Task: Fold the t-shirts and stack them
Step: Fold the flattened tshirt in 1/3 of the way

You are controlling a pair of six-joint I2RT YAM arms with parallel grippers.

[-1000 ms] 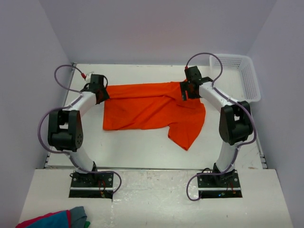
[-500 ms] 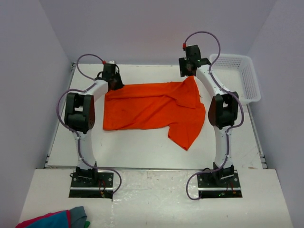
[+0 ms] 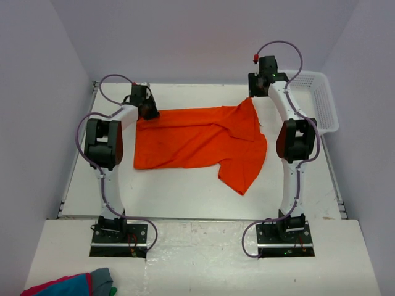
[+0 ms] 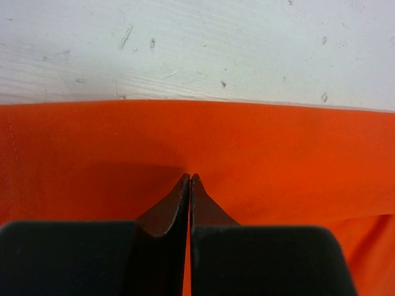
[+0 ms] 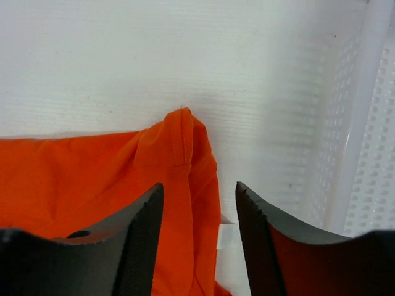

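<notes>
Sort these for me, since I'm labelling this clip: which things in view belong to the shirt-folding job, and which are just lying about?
Part of the job:
- orange t-shirt, lying on the table

Just lying about:
- white basket, far right of the table
- red, blue and grey cloth bundle, near left corner, in front of the arm bases

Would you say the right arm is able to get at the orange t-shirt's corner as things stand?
Likely yes: the right gripper hangs open at the t-shirt's raised corner, with nothing in between.
</notes>
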